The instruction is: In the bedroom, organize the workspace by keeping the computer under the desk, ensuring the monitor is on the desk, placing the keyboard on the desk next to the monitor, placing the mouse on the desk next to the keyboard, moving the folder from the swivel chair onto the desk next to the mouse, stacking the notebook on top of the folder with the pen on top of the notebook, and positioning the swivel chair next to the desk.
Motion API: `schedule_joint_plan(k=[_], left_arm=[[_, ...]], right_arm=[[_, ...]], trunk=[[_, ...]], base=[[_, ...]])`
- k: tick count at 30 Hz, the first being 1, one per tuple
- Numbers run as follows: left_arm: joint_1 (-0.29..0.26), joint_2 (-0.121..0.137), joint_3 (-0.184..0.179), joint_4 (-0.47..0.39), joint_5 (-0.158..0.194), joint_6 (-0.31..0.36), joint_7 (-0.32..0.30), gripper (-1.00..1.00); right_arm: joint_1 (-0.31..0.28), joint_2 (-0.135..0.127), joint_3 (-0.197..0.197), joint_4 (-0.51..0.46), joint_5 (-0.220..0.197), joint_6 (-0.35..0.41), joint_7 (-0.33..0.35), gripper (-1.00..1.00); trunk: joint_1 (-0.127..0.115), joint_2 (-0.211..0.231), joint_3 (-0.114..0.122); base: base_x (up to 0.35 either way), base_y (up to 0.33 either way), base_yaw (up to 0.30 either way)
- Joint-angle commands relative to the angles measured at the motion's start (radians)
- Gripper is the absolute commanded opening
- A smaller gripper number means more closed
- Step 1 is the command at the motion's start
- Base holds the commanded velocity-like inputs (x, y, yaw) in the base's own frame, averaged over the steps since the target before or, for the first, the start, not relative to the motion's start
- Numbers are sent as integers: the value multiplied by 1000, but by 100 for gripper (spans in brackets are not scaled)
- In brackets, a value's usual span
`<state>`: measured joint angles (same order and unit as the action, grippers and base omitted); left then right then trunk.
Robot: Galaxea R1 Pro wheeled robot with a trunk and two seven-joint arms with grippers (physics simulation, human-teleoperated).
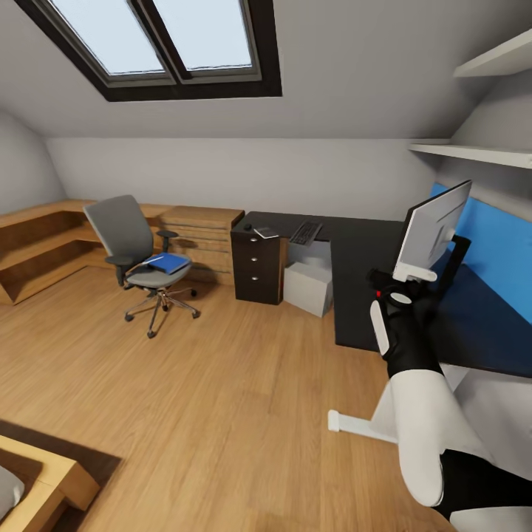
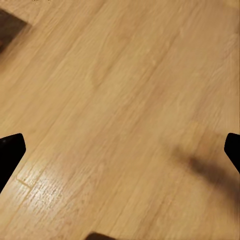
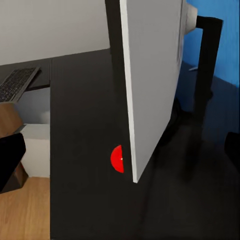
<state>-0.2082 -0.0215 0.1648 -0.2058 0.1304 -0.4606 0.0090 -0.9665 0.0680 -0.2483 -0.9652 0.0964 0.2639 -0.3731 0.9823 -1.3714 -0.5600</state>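
The monitor (image 1: 432,229) stands on the black desk (image 1: 369,251), turned edge-on with its pale back toward me. My right gripper (image 1: 399,284) is open at the monitor's (image 3: 150,85) lower corner, its fingers (image 3: 11,160) wide on either side of it. The keyboard (image 1: 305,233), the notebook (image 1: 266,232) and the mouse (image 1: 248,227) lie on the desk's far wing. The computer (image 1: 309,288) sits on the floor under the desk. On the swivel chair (image 1: 140,247), left of the desk, lies the blue folder (image 1: 168,262). My left gripper (image 2: 122,145) hangs open over the floor. I cannot make out the pen.
A blue panel (image 1: 491,244) backs the desk on the right, with white shelves (image 1: 480,151) above it. A light-wood drawer chest (image 1: 198,229) and low wooden shelves (image 1: 37,244) line the far wall. A bed corner (image 1: 37,480) is at lower left. Wood floor (image 1: 222,384) spreads between.
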Motion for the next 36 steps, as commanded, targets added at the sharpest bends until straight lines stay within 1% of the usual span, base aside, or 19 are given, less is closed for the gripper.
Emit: schedule_joint_plan(k=[1, 4, 11, 16, 24, 31, 36], left_arm=[[0, 0, -1, 0, 6, -3, 0, 100], [0, 0, -1, 0, 6, -3, 0, 100], [0, 0, -1, 0, 6, -3, 0, 100], [0, 1, -1, 0, 7, -4, 0, 100], [0, 1, -1, 0, 7, -4, 0, 100], [0, 1, -1, 0, 6, -4, 0, 100], [0, 0, -1, 0, 6, -4, 0, 100]], right_arm=[[-1, 2, -2, -1, 10, 9, -6, 100], [0, 3, -2, -1, 9, 9, -29, 100], [0, 3, -2, -2, 11, 9, -45, 100], [0, 2, -2, -5, 13, 9, -48, 100], [2, -1, -3, -4, 14, 5, -46, 100], [9, -2, -2, -2, 13, 3, -43, 100], [10, -2, -2, -4, 13, 3, -43, 100]], trunk=[[0, -1, -1], [0, -1, 0], [0, -1, 2], [0, -1, 3], [0, -1, 3], [0, -1, 3], [0, -1, 3]], base=[[0, 0, -152], [0, 0, -200], [0, 0, -127], [22, 18, -30], [159, 115, -7], [59, 43, -1], [50, 160, 0]])
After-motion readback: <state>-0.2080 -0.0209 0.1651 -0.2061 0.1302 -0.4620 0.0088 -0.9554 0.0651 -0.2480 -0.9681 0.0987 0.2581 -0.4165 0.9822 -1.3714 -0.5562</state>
